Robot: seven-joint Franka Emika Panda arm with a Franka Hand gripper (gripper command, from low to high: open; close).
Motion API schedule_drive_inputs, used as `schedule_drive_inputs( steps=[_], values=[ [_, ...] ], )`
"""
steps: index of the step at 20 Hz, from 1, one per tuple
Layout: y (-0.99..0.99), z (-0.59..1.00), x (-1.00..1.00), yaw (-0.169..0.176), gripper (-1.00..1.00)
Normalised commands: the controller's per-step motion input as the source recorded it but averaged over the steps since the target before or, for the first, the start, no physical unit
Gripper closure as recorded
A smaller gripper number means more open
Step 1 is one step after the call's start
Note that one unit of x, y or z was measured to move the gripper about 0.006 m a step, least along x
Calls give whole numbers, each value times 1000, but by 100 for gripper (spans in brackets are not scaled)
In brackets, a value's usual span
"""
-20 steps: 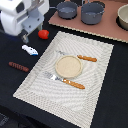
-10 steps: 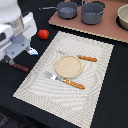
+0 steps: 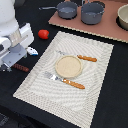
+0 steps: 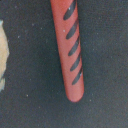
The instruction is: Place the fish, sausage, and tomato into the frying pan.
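Jaws low over the sausage at the exterior view's left edge; spread wide. One sausage, flat on the black table, filling the wrist view with dark diagonal ribs. One fish just beside the arm at about 1 o'clock from the sausage. One tomato farther along at 1 o'clock, near the mat corner. One frying pan at 12 o'clock on the brown board, one pot beside it. On the mat: one wooden plate, one knife, one fork.
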Motion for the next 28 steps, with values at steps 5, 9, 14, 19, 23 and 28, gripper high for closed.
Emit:
schedule_drive_inputs(
  steps=[5,9,14,19,23,28],
  values=[
    [-102,-357,0,0,-100],
    [-84,-291,0,0,100],
    [-45,-147,0,0,100],
    [-11,-42,2,1,100],
    [-70,159,60,1,100],
    [559,1000,309,-4,100]
  ],
)
